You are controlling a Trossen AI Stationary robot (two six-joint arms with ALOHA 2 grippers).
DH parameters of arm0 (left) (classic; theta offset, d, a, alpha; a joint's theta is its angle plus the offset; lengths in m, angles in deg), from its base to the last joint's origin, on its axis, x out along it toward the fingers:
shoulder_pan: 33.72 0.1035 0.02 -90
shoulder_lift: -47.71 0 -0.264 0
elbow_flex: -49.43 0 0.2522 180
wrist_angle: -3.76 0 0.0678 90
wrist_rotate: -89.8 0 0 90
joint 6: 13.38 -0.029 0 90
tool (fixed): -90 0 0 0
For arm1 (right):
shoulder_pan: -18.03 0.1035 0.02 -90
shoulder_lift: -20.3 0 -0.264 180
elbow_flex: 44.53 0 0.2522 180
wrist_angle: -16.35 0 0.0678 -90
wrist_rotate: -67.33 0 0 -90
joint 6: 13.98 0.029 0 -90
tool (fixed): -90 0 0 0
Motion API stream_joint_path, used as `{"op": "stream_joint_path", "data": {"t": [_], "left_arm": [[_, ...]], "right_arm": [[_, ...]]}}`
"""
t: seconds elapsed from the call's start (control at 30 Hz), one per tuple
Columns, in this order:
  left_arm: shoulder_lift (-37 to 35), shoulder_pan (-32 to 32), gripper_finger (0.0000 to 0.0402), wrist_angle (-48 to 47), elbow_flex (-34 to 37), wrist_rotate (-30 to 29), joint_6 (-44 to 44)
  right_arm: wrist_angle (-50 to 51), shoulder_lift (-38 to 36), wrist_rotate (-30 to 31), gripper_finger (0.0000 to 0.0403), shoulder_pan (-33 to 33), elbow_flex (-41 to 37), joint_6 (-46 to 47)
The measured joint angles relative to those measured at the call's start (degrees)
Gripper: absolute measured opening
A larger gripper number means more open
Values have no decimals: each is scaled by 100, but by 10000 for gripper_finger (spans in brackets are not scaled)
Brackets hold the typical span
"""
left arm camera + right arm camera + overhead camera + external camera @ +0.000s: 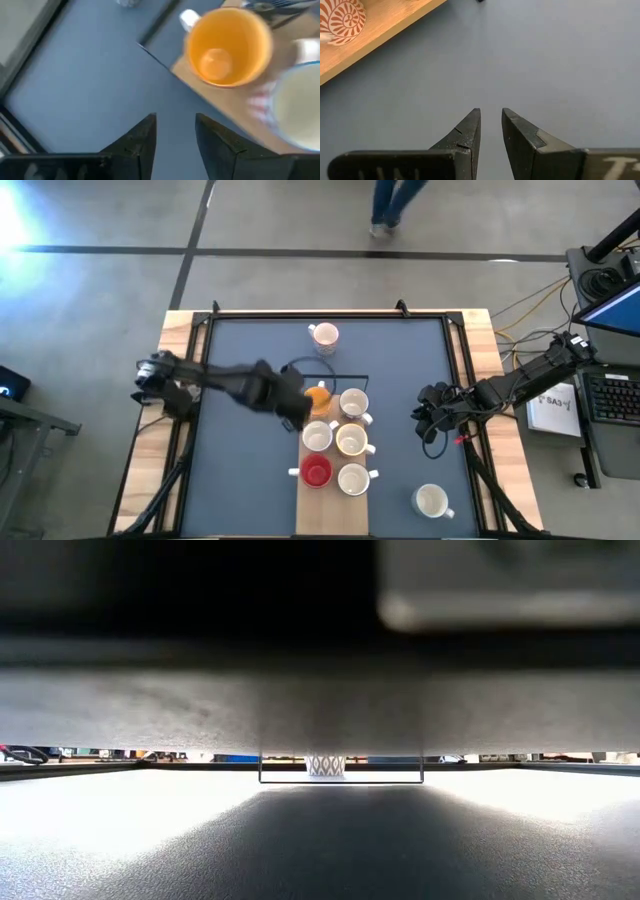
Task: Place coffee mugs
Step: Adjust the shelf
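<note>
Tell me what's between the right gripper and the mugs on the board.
Only bare blue mat lies between the right gripper and the mugs on the board, seen in the high view.

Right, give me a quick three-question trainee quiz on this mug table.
1. How many mugs stand on the wooden board?
2. True or false: the left gripper is holding the orange mug.
3. What is between the right gripper jaws? A: a white mug. B: nothing. C: the red mug.

Key: 1: six. 2: false, its jaws are open and empty, short of the mug. 3: B.
</note>
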Motion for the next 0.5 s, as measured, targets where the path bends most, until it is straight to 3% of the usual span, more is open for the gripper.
{"op": "stream_joint_path", "data": {"t": [0.27,0.4,0.5], "left_arm": [[-1149,1743,121,1733,1451,1145,-4048],[-1628,2709,121,3094,2255,2071,-5354],[-1725,3280,121,3941,2728,2823,-5870]], "right_arm": [[2,0,0,68,1,0,5],[-2,0,0,68,0,0,3],[0,0,0,68,0,0,-1]]}}
